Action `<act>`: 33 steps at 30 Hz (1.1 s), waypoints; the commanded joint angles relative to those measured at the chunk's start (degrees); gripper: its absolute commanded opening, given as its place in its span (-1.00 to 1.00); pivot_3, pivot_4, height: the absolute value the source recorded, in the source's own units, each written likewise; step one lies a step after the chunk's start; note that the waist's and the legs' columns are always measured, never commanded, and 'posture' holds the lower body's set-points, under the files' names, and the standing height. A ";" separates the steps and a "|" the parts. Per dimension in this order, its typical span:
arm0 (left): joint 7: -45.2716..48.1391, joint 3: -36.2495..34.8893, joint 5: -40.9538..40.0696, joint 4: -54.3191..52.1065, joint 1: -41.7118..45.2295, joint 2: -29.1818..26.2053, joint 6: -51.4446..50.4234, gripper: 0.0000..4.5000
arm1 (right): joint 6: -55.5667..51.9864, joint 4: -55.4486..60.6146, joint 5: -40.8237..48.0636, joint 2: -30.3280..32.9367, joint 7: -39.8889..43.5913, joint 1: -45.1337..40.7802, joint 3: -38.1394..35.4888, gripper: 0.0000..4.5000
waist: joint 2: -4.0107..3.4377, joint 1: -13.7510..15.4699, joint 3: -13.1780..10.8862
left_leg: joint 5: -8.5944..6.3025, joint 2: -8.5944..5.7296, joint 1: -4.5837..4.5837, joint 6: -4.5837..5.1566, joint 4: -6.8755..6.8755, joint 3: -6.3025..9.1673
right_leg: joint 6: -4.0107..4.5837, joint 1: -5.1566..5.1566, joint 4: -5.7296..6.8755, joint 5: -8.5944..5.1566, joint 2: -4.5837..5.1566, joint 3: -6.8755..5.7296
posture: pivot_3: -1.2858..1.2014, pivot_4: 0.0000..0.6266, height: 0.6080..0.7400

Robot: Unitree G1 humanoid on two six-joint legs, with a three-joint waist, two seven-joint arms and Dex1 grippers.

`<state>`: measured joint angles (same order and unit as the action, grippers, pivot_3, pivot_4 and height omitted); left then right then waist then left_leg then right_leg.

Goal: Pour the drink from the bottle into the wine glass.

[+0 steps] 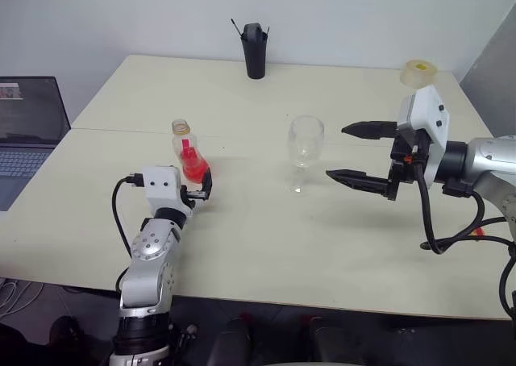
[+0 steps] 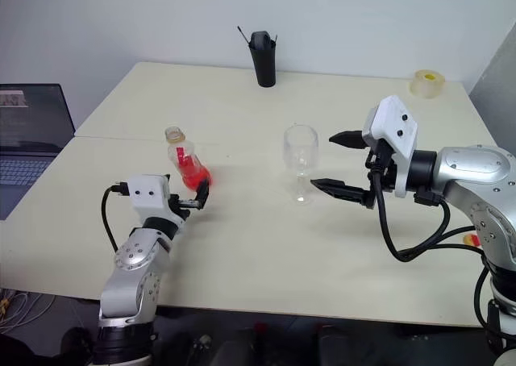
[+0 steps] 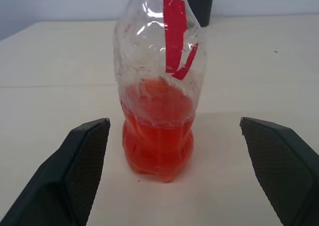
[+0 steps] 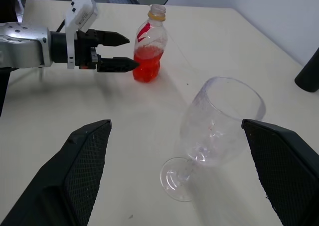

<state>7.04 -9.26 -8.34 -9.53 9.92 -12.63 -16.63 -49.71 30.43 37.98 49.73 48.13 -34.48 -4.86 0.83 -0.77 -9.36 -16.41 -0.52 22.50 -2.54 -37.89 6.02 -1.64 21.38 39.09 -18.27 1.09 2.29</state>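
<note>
Red-orange drink [image 3: 158,136] fills just the bottom part of the bottle [image 1: 188,152]. Clear plastic, standing up tall on the pale table [image 1: 242,245], neck pointing at the ceiling, leaning a tiny bit. No cap on the open mouth, just a yellowish ring round the neck. Red strip of label down one side.

Left gripper [image 4: 115,50] lying level, aimed straight at the bottle. Black fingers [image 3: 84,156] spread wide apart, tips just short of the bottle's fat bottom part, not touching it. Nothing held.

Wine glass [image 1: 305,151] standing upright too, stem straight up and down, round foot flat on the table, bowl open at the top and empty. Set near the middle of the table, to the right of the bottle and well apart from it.

Right gripper [image 1: 357,153] just beside the glass, on its right, up off the table. Fingers wide apart, one above the other, tips pointing at the glass, not touching.

Black cup [image 1: 255,50] far back on the table. Roll of tape [image 1: 418,72] at the far right corner. Laptop [image 1: 28,132] off to the left.
</note>
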 commanded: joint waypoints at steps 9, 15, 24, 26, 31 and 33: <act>-2.13 -0.05 2.32 5.02 5.65 0.20 2.71 1.00 | -0.92 2.88 1.62 0.11 -3.00 -0.40 -1.19 0.99 | 0.00 0.03 0.00 | 0.00 -0.01 0.02 0.00 -0.02 0.01 | 0.00 0.00 0.00 0.00 0.01 -0.01 | 0.03 -0.52 1.00; -2.65 0.13 2.83 8.72 7.49 0.46 3.73 1.00 | -1.29 3.20 2.02 0.20 -4.09 -0.37 -0.94 0.99 | 0.00 0.06 0.00 | 0.00 -0.01 0.02 0.00 -0.03 0.02 | 0.00 0.01 0.01 0.00 0.01 -0.02 | 0.03 -0.52 1.00; -3.19 -0.77 3.35 17.25 11.74 -0.02 7.86 1.00 | -1.63 3.26 2.05 -0.25 -4.96 -0.59 -0.54 0.99 | 0.00 0.14 0.00 | 0.01 -0.02 0.04 -0.01 -0.04 0.02 | -0.01 0.02 0.01 0.01 0.01 -0.06 | 0.03 -0.52 1.00; -3.03 -0.65 3.41 18.64 12.22 -0.03 8.97 1.00 | -1.69 3.29 2.02 -0.33 -5.05 -0.64 -0.44 0.99 | 0.00 0.14 0.00 | 0.01 -0.02 0.04 -0.01 -0.04 0.00 | -0.01 0.03 0.01 0.01 0.01 -0.06 | 0.03 -0.52 1.00; -3.62 -0.35 3.76 21.65 14.24 0.28 11.00 1.00 | -1.89 3.35 2.04 -0.36 -5.13 -0.69 -0.32 0.99 | 0.00 0.18 0.00 | 0.01 -0.02 0.05 -0.02 -0.05 0.04 | -0.01 0.03 0.01 0.01 0.02 -0.07 | 0.03 -0.52 1.00; -3.89 -0.28 3.95 23.01 15.30 0.30 11.58 1.00 | -1.96 3.32 2.13 -0.38 -5.20 -0.70 -0.42 0.99 | 0.00 0.18 0.00 | 0.01 -0.02 0.05 -0.02 -0.05 0.03 | -0.01 0.03 0.02 0.01 0.02 -0.07 | 0.03 -0.52 1.00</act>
<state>3.77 -9.39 -5.00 13.52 23.78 -12.13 -6.83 -51.92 32.41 39.54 49.13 43.36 -34.45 -4.36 0.83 -0.59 -9.35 -16.39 -0.55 22.55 -2.56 -37.94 6.05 -1.65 21.41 39.11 -18.26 1.11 2.21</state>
